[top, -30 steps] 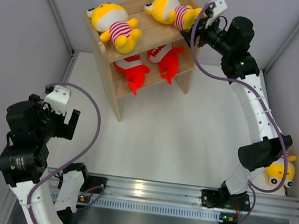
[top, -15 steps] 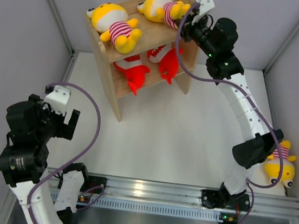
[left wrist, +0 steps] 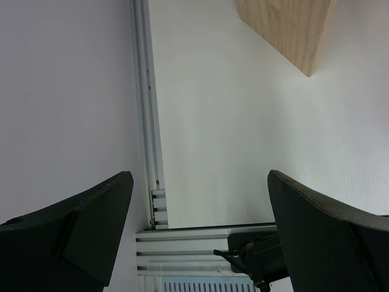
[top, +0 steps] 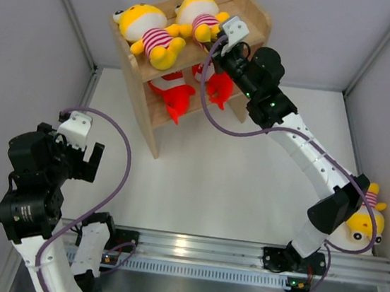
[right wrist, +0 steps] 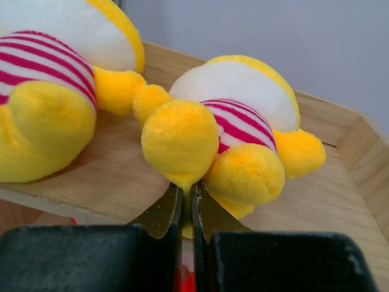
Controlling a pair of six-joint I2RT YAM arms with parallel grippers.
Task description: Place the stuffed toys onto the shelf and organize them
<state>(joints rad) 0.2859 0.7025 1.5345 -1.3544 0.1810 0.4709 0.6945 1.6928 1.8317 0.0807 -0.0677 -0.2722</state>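
Spacing is what matters in this step, as I judge it. From the top camera, the shelf stands at the far side of the table, with two red fish toys on its lower tier. On the top tier the left yellow toy lies just beside the right yellow toy. The right gripper reaches in at the right yellow toy's feet. A third yellow toy lies on the table by the right arm's base, not yet shelved. The left gripper hangs near its own base, well apart from everything. In the left wrist view its jaws stand wide apart over bare table, with only a corner of the shelf's side panel in sight. In the right wrist view the right gripper's jaws are pressed together on one plush foot; a pinch of its fabric is clamped between them. The grip should draw the soft foot low and slowly, or the toy will likely roll instead of sliding. Room should be left toward the rim for the third toy.
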